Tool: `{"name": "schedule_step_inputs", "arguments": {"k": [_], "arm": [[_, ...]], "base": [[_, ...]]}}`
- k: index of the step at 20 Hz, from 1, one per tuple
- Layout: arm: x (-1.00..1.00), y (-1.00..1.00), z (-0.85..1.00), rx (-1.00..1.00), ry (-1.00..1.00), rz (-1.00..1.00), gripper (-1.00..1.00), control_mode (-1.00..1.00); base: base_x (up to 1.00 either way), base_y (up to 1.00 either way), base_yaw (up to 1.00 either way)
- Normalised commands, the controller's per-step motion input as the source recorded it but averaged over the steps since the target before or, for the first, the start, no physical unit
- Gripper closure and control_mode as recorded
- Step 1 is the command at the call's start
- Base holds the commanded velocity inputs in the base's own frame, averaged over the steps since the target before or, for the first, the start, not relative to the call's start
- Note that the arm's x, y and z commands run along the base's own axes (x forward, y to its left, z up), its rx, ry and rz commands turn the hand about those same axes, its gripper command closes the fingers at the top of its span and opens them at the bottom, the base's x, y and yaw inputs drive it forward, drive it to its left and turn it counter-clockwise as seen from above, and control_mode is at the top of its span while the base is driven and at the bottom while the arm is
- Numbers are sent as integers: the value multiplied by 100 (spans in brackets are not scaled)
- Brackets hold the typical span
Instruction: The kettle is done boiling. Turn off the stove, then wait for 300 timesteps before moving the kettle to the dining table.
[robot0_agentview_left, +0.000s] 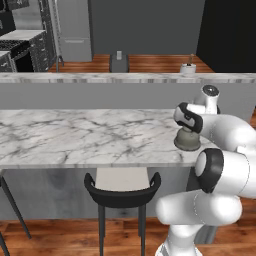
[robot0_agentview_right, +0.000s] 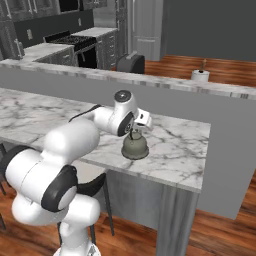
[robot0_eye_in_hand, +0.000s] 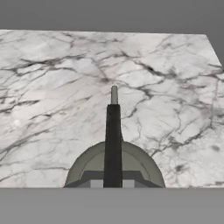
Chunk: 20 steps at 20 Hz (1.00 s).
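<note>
Right base view: a squat grey-beige metal kettle (robot0_agentview_right: 134, 146) is set on the white grey-veined marble table (robot0_agentview_right: 180, 145), its thin dark handle (robot0_eye_in_hand: 113, 144) pinched by the fingers (robot0_agentview_right: 133, 131).

Wood floor (robot0_agentview_left: 60, 240), black stool (robot0_agentview_left: 122, 192), grey wall (robot0_agentview_left: 145, 25), steel fridge (robot0_agentview_left: 74, 27), grey cabinets (robot0_agentview_right: 107, 47).

No text, label, brand, number or sign can be read anywhere: the kettle (robot0_agentview_right: 135, 146), the marble tabletop (robot0_agentview_left: 75, 137) and the stove (robot0_agentview_right: 75, 42) at the back all show plain, unmarked surfaces.
</note>
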Motion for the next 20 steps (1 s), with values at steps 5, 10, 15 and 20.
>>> {"name": "schedule_step_inputs", "arguments": {"k": [5,10,15,20], "arm": [[21,15,-5,0,-6,3,100,-100],[19,6,-6,0,-8,3,100,-100],[20,3,-9,0,-8,4,100,-100],[19,4,-9,0,-4,3,100,-100]], "base": [[0,0,0],[0,0,0],[0,0,0],[0,0,0]]}}
